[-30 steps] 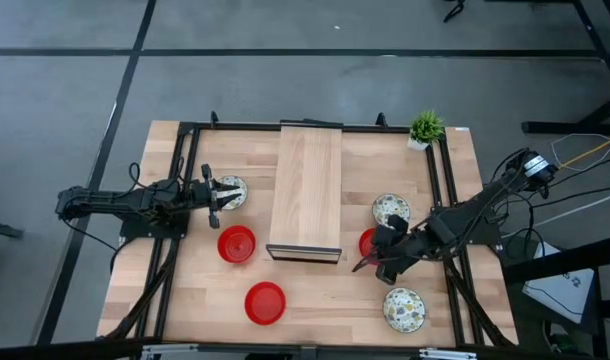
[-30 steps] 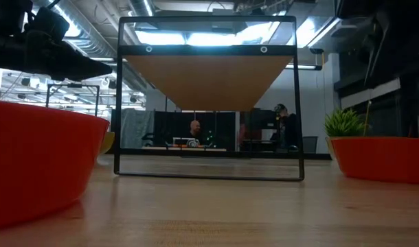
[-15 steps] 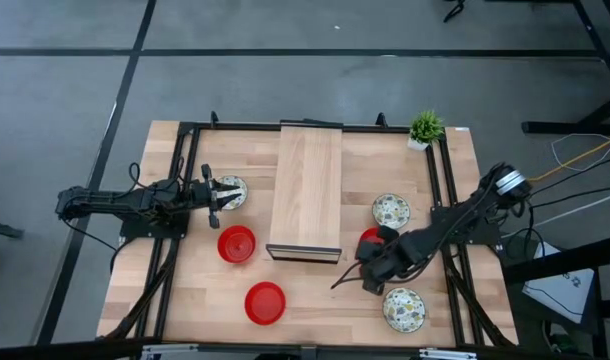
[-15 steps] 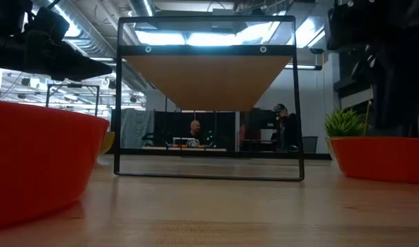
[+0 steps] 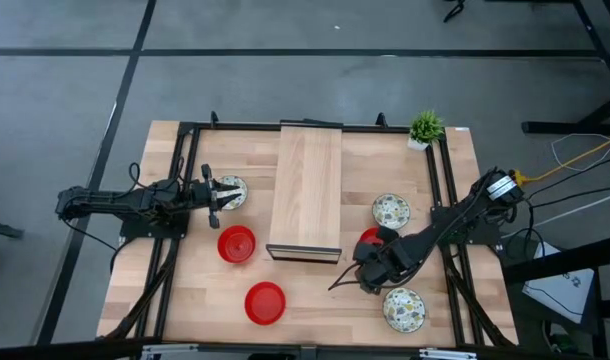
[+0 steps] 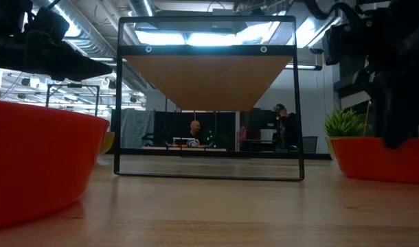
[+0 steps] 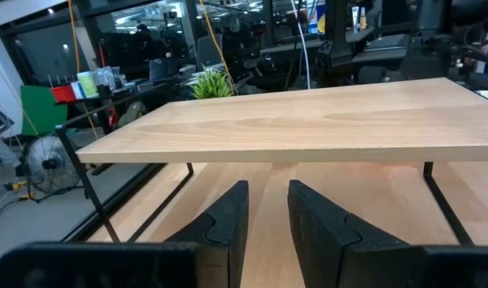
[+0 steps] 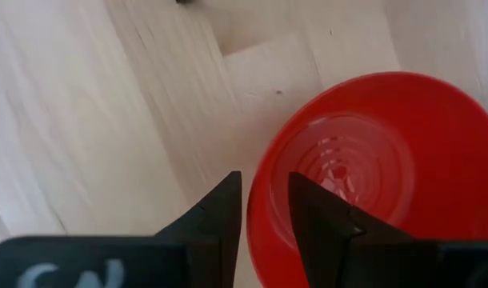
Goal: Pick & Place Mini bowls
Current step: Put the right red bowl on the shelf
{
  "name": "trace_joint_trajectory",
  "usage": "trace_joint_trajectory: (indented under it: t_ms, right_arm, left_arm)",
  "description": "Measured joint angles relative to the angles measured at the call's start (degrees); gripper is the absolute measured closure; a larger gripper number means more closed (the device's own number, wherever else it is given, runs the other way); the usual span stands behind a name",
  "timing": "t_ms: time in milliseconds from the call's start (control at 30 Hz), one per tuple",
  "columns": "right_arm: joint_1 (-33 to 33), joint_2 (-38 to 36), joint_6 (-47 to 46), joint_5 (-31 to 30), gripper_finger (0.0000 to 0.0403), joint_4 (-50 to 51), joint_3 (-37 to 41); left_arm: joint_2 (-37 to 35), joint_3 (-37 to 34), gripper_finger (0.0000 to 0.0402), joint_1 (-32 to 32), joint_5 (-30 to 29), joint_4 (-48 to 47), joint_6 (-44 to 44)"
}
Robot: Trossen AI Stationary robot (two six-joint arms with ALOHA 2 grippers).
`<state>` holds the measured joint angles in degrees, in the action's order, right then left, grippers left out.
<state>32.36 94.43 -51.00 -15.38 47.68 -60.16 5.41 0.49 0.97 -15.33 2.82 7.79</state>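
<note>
No clear writing anywhere on the table, the bowls or the arms. Only some pale marks on the dark body of the right gripper (image 8: 264, 232), cut off and too blurred to read.

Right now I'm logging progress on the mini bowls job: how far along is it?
Early. Done: nothing looks placed; the wooden shelf top is bare, and all bowls sit on the table. In hand: the right pincer straddles the rim of a red bowl, not yet shut. The left pincer waits by a patterned bowl. Left: all six bowls.
</note>
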Motion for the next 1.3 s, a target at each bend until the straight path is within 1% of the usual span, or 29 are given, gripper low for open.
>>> trace_joint_trajectory:
  t_ms: [333, 600, 867, 1067, 1167, 1300]
  right_arm:
    - [0.0, 1.93, 0.7, -0.02, 0.0297, -0.02, 0.0]
    - [0.0, 2.54, 6.73, -0.04, 0.0297, -0.92, 0.02]
    - [0.0, 2.54, 7.96, -0.04, 0.0297, -3.13, 0.02]
    - [0.0, 2.54, 6.05, -0.03, 0.0298, -3.06, 0.02]
    - [0.0, 2.54, 6.23, -0.04, 0.0311, -3.04, 0.03]
    - [0.0, 2.54, 6.23, 0.0, 0.0353, -3.01, 0.04]
  left_arm:
    - [-0.01, 0.0, 0.0316, 0.0, 0.0, 0.02, -0.01]
    - [0.0, 0.0, 0.0316, 0.0, -0.01, 0.01, -0.01]
    - [0.0, 0.0, 0.0316, -0.01, 0.0, 0.01, -0.01]
    - [0.0, -0.02, 0.0316, -0.02, 0.0, -0.01, -0.02]
    - [0.0, 0.01, 0.0316, -0.02, 0.0, -0.01, 0.0]
    - [-0.01, -0.01, 0.0316, -0.02, 0.0, 0.01, 0.0]
